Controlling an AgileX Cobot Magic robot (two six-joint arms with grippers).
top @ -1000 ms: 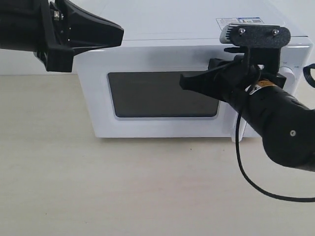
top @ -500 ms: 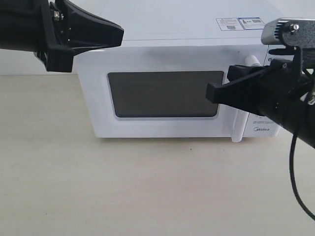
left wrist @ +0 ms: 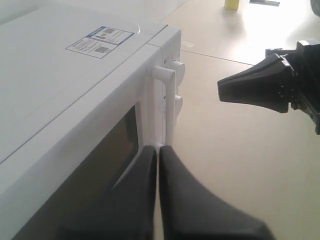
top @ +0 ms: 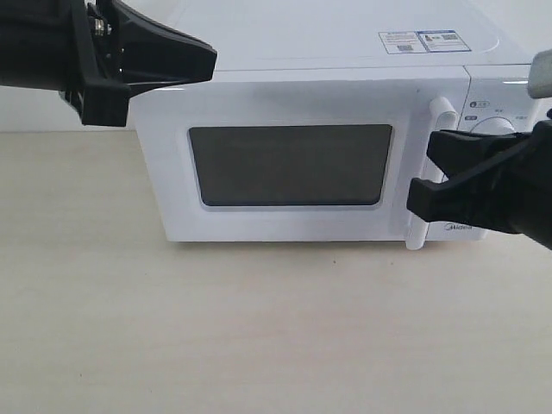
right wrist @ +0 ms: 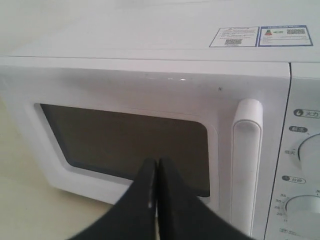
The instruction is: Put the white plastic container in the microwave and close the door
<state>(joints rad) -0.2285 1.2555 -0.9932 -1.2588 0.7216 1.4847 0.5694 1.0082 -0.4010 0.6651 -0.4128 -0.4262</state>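
Wherever visible, pale matte tabletop (top: 259,328) (microwave (top: 293,97) atop)

Shut door (top: 289,164) bars the way in; worktop (top: 216,328) open in front.
The microwave (top: 302,103) fills the far middle of the worktop. The right pincer (right wrist: 156,165), fingers pressed together, hangs in front of the handle (top: 429,172), clear of it. The left pincer (top: 207,60) hangs high by the microwave's top, toward the worktop's left edge. Bare worktop runs along the near edge.
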